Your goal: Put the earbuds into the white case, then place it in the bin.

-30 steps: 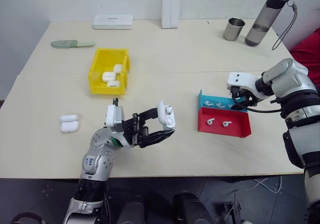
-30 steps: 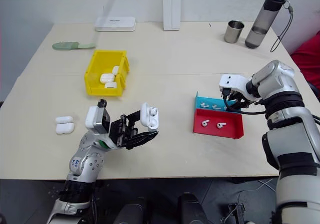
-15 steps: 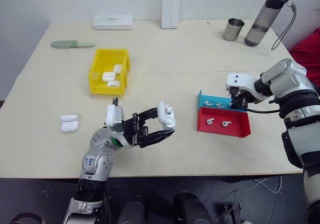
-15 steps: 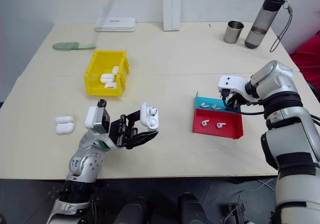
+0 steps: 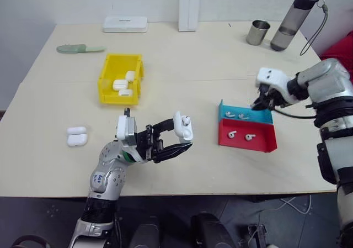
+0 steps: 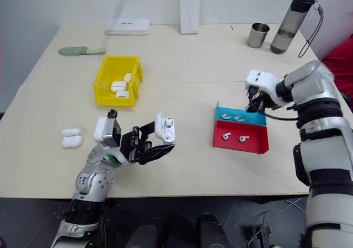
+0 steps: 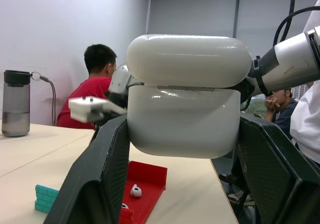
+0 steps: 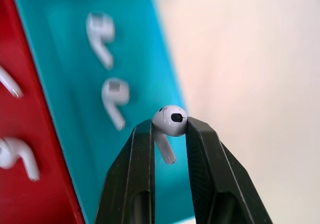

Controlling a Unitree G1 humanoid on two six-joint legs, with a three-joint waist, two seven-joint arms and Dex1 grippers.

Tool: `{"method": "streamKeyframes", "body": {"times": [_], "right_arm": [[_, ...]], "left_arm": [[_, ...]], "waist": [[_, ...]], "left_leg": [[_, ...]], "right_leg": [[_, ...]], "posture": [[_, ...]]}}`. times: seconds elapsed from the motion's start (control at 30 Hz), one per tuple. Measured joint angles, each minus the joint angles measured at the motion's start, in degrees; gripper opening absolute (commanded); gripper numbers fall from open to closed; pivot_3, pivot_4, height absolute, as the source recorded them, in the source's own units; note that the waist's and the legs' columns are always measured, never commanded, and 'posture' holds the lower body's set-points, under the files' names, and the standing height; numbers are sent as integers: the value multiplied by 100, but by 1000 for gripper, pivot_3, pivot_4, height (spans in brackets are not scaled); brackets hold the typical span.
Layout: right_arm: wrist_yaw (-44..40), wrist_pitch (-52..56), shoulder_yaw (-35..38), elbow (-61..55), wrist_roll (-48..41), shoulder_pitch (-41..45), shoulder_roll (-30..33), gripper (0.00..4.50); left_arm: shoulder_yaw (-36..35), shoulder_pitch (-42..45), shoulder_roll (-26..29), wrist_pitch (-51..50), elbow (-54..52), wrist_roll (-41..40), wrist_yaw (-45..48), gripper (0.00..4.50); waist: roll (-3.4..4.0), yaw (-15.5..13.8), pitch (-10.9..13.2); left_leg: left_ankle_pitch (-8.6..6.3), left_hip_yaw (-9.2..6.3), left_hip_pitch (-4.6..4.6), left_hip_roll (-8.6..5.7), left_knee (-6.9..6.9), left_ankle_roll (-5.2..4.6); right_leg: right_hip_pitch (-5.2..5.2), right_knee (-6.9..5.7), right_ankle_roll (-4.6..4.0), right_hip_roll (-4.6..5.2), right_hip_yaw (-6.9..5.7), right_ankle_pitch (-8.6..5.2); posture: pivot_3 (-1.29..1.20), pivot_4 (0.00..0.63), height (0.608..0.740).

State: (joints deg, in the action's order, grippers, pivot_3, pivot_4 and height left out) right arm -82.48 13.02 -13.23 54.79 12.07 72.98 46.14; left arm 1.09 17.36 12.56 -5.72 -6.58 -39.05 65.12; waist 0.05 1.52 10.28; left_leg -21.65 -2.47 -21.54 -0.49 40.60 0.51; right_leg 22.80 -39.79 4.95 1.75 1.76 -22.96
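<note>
Looking from big things to small, the worktop carries the yellow bin with three white cases already inside, well apart from both arms. Nearer the right arm lie the red tray and the teal tray, touching each other, each with two loose earbuds.

The left gripper hangs above the worktop, its fingers squeezed on the white case. The lid is up and one bud seems to sit in it already.

The right gripper is above the teal tray. Its fingers are pinched tight on one earbud, held by its round head with the stem hanging down between them.

The smallest thing is the biggest worry. The bud is slippery and held by very little, so a quick swing toward the case could make it pop out and roll off the worktop. The empty slot is tiny too. If the stem comes in tilted, it may jam on the rim, or push the case crooked in the left fingers. Then the lid may not close before the trip to the bin.
</note>
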Motion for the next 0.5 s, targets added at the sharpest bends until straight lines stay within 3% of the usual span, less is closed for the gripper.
{"method": "streamKeyframes", "body": {"times": [0.13,0.27,0.4,0.5], "right_arm": [[-586,906,1136,-1736,-1597,-475,447,439],[-516,2463,2280,-3530,-3371,-1599,79,439],[977,4489,3444,-6002,-5696,-2796,-1098,439],[2347,5043,3887,-7128,-7074,-3249,-1964,439]], "left_arm": [[-35,88,38,-133,2,-104,12,2761],[-79,291,33,-222,0,-222,16,2761],[-59,488,-46,-333,56,-252,13,2761],[-50,589,-79,-391,75,-260,12,2761]], "waist": [[-1,0,0],[-2,5,-1],[-2,3,-1],[-2,3,-2]], "left_leg": [[-1,-11,1,0,0,-1],[-1,-14,1,1,0,-1],[-1,-21,0,2,12,-1],[-1,-24,1,1,13,-1]], "right_leg": [[-9,3,0,-1,-5,0],[-22,5,0,-4,-7,0],[-20,-10,0,-7,-5,0],[-22,-8,0,-6,-5,0]], "posture": [[0,150,740],[0,150,740],[0,150,740],[0,150,740]]}}
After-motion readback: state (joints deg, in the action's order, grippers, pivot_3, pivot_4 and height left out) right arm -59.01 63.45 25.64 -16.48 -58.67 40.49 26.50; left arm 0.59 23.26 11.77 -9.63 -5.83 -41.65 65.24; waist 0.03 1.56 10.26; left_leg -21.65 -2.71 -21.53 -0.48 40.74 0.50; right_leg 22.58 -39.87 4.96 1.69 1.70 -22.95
